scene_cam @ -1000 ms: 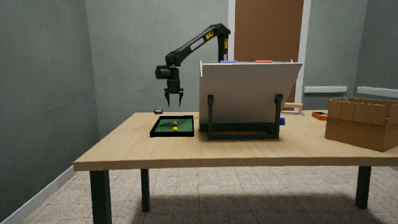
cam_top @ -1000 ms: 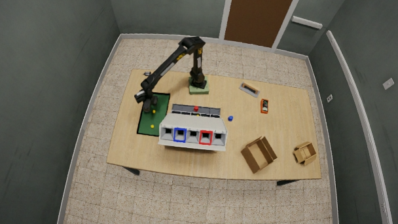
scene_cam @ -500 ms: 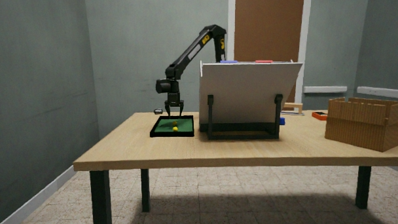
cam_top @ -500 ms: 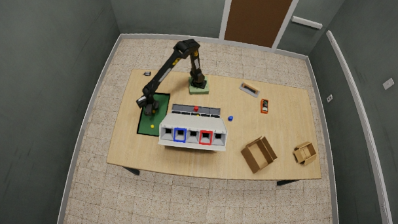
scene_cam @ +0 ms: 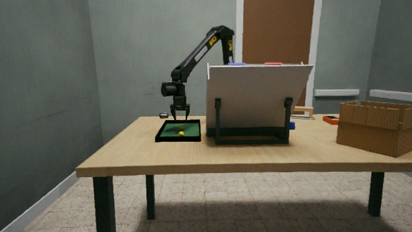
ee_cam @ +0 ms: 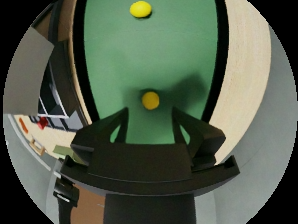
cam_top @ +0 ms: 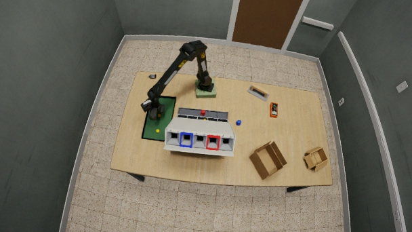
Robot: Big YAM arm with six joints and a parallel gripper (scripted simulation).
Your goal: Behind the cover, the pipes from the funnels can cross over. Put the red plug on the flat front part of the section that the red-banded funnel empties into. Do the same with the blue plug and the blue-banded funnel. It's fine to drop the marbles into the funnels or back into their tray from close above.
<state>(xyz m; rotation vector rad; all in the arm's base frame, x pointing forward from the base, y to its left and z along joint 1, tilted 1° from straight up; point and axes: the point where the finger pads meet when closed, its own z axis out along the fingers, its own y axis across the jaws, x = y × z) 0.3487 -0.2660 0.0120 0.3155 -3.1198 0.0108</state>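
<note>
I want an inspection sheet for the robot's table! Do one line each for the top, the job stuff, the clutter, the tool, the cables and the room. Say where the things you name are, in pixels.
Surface: light wooden table (cam_top: 217, 169) (scene_cam: 190, 166); no spills seen.
Job's things: red plug (cam_top: 202, 112) on the grey sections; blue plug (cam_top: 238, 122) on the table; two yellow marbles in the green tray (cam_top: 149, 136) (scene_cam: 194, 139); red-banded funnel (cam_top: 207, 142) and blue-banded funnel (cam_top: 181, 140) on top of the cover.
Clutter: two cardboard boxes, an orange tray (cam_top: 271, 114), a small dark item (cam_top: 152, 76).
Tool: gripper (scene_cam: 181, 121) (ee_cam: 150, 111) open above a marble (ee_cam: 150, 100), holding nothing.
Cables: nothing seen.
Surroundings: green-grey walls, brown door (cam_top: 265, 24), speckled floor.
</note>
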